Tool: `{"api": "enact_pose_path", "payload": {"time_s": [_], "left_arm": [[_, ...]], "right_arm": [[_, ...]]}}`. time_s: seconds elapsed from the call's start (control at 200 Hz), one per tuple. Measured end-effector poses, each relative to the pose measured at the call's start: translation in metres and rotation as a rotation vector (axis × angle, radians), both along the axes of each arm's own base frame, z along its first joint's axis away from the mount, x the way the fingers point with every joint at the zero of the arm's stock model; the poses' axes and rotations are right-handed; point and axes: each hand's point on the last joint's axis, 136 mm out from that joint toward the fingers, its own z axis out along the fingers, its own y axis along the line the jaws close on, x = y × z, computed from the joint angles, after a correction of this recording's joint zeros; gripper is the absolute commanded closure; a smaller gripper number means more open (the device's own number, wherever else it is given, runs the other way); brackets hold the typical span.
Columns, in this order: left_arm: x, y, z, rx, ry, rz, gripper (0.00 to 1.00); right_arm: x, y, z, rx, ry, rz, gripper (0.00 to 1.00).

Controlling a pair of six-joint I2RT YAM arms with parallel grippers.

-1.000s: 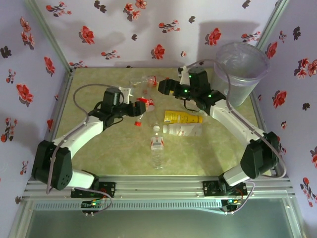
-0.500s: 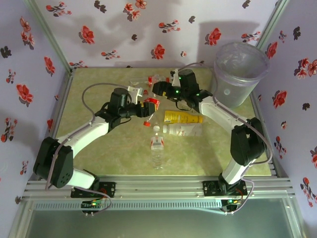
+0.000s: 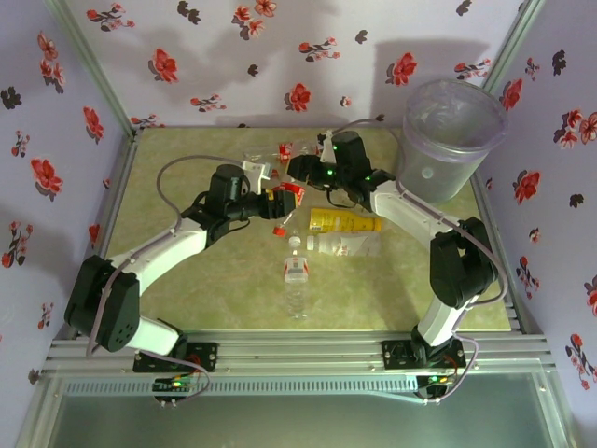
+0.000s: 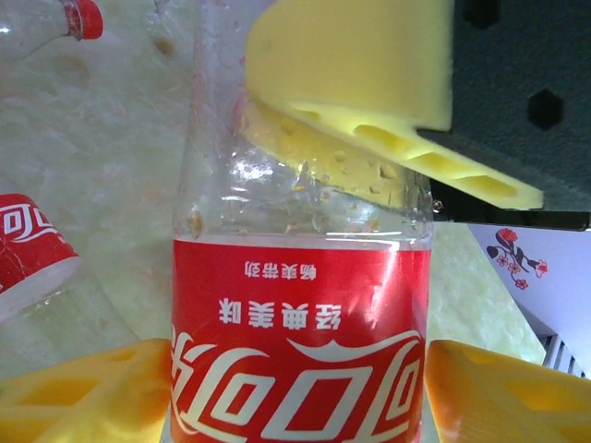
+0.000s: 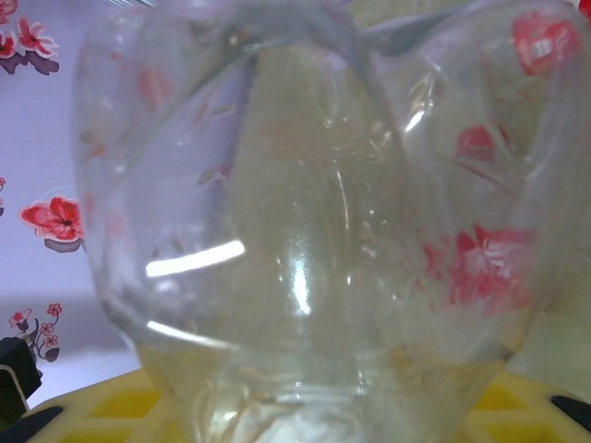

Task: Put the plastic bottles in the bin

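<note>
Both arms have drawn together at the back of the pale green marbled table (image 3: 187,299), the right one swung in from the bin (image 3: 448,163), which stands in the far right corner against lilac walls (image 3: 187,56) printed with red flowers. Left gripper (image 3: 280,198) is clamped on a red-labelled bottle (image 4: 300,341), pads (image 4: 83,392) against its label; right gripper (image 3: 297,168) has a clear bottle (image 5: 305,231) between its jaws, though I cannot tell whether they press it, and a yellow-labelled bottle (image 3: 343,222) lies mid-table

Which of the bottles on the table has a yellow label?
The yellow-labelled bottle lying on its side mid-table; the others nearby show red or pale labels.
</note>
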Motion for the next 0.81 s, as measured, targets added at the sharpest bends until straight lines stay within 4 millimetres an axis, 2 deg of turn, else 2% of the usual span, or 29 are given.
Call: {"api": "enact_pose_path", "payload": {"time_s": [0.13,0.265,0.365,0.47,0.565,0.63,0.74,0.805], "left_arm": [[0.003,-0.002,0.007,-0.023,-0.021,0.004,0.01],[0.003,-0.001,0.013,-0.034,-0.040,0.005,0.00],[-0.005,0.006,0.019,-0.042,-0.055,0.011,0.00],[-0.014,0.018,0.028,-0.039,-0.072,0.041,0.00],[-0.016,0.030,0.030,-0.013,-0.064,0.091,0.00],[-0.014,0.037,0.018,0.020,-0.021,0.135,0.00],[-0.013,0.047,-0.018,0.093,0.106,0.205,0.02],[-0.012,0.051,-0.037,0.123,0.176,0.237,0.04]], "right_arm": [[0.003,-0.001,0.008,-0.022,-0.028,-0.003,0.52],[0.013,-0.009,0.024,-0.052,-0.079,-0.020,0.53],[0.026,-0.031,0.035,-0.100,-0.121,-0.064,0.53],[0.043,-0.074,0.060,-0.169,-0.189,-0.154,0.54],[0.055,-0.123,0.101,-0.234,-0.291,-0.267,0.56],[0.058,-0.158,0.132,-0.278,-0.367,-0.355,0.56],[0.056,-0.215,0.183,-0.349,-0.488,-0.515,0.56],[0.054,-0.244,0.205,-0.387,-0.541,-0.603,0.57]]}}
